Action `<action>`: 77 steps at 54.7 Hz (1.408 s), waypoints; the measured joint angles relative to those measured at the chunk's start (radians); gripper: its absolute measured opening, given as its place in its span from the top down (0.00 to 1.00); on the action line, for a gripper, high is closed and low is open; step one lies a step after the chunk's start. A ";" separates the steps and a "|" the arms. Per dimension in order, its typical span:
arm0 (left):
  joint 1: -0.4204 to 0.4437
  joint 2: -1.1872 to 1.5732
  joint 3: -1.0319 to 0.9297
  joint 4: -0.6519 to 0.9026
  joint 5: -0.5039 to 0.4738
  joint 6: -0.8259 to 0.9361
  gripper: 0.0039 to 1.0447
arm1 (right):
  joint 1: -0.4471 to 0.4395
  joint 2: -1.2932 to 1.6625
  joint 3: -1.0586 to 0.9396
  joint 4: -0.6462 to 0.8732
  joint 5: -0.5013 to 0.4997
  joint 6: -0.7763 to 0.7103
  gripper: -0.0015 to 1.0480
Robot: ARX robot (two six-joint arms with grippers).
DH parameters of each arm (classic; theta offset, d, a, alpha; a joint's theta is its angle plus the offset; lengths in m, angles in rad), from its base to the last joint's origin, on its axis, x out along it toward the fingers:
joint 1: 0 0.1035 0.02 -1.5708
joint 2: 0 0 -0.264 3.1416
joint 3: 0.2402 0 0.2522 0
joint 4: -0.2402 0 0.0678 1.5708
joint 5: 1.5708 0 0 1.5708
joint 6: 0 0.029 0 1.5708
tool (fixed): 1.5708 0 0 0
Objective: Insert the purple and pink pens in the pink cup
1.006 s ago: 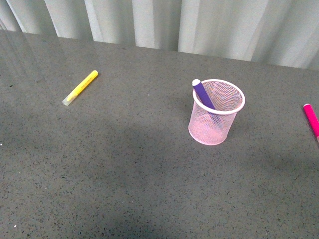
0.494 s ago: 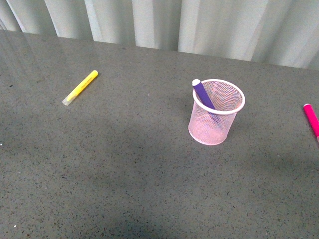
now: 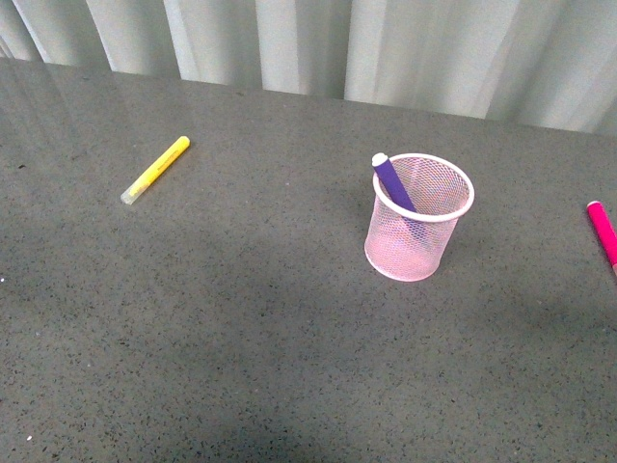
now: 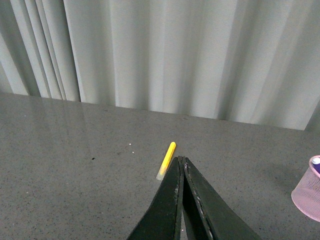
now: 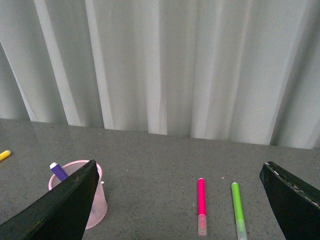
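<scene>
The pink cup (image 3: 419,220) stands upright on the grey table, right of the middle. The purple pen (image 3: 393,183) leans inside it, its pale end above the rim. The pink pen (image 3: 603,234) lies flat at the table's right edge. In the right wrist view the pink pen (image 5: 201,205) lies between my wide-open jaws, far off, with the cup (image 5: 97,197) and purple pen (image 5: 58,171) beside one jaw. My right gripper (image 5: 180,172) is open and empty. My left gripper (image 4: 181,160) is shut and empty, above the table; the cup (image 4: 309,194) shows at that view's edge. Neither gripper shows in the front view.
A yellow marker (image 3: 155,170) lies at the far left of the table, also in the left wrist view (image 4: 166,160). A green marker (image 5: 238,209) lies parallel to the pink pen. A pale curtain (image 3: 308,43) hangs behind the table's far edge.
</scene>
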 joint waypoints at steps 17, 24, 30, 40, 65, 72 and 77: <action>0.000 -0.206 0.001 -0.209 0.000 0.000 0.97 | 0.000 0.000 0.000 0.000 0.000 0.000 0.07; 0.000 -0.207 0.001 -0.213 0.000 0.000 0.97 | 0.000 0.000 0.000 0.000 0.000 0.000 0.07; 0.000 -0.207 0.001 -0.213 0.000 0.000 0.97 | 0.000 0.000 0.000 0.000 0.000 0.000 0.07; 0.000 -0.207 0.001 -0.214 0.000 0.000 0.76 | 0.000 0.000 0.000 0.000 0.000 0.000 0.07; 0.000 -0.207 0.001 -0.214 0.000 0.002 0.06 | -0.037 0.097 0.038 -0.038 -0.030 0.058 0.07; 0.000 -0.207 0.001 -0.214 0.000 0.002 0.06 | -0.193 0.418 0.129 0.227 -0.133 0.076 0.07; 0.000 -0.208 0.001 -0.214 0.000 0.002 0.06 | -0.284 0.740 0.243 0.414 -0.189 0.070 0.07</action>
